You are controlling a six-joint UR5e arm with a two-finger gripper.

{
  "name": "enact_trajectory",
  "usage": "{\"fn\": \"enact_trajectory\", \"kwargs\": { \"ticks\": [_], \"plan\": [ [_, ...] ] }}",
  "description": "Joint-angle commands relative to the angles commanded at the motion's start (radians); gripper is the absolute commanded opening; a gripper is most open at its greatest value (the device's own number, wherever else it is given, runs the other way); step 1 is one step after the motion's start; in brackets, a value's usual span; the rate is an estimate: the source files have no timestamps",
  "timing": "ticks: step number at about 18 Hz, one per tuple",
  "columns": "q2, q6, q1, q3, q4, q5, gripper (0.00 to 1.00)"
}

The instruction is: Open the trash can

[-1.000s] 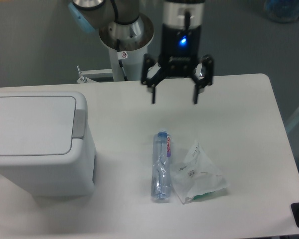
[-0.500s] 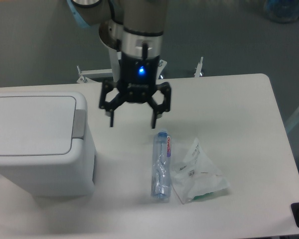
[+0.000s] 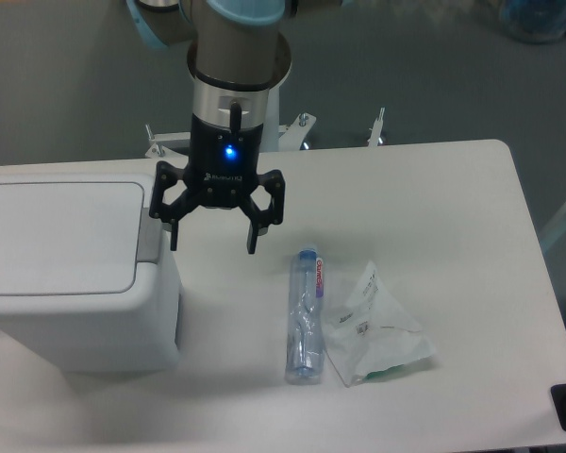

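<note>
At the bench's left end: trash can (image 3: pixel 75 283), boxy white, flat lid down, grey push tab on its right edge | change: claw (image 3: pixel 213 243) has swept leftward across the bench, now just right of the tab, fingers spread, empty | meaning: approach nearly done, tab press likely next | bottle (image 3: pixel 306 315) and bag (image 3: pixel 373 330) untouched.

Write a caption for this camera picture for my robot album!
Open claw hovers beside the closed white trash can, near its grey tab.
</note>
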Motion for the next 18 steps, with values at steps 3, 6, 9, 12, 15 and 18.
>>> {"fn": "enact_trajectory", "kwargs": {
  "ticks": [3, 6, 9, 12, 15, 18],
  "plan": [
    [0.000, -0.003, -0.003, -0.017, 0.000, 0.000, 1.00],
    [0.003, -0.003, -0.009, -0.023, 0.002, 0.000, 1.00],
    [0.003, -0.003, -0.009, -0.025, 0.002, 0.000, 1.00],
    [0.003, -0.003, -0.009, -0.031, 0.002, 0.000, 1.00],
    [0.003, -0.003, -0.009, -0.031, 0.005, 0.000, 1.00],
    [0.003, -0.003, -0.009, -0.031, 0.006, 0.000, 1.00]
  ]
}}
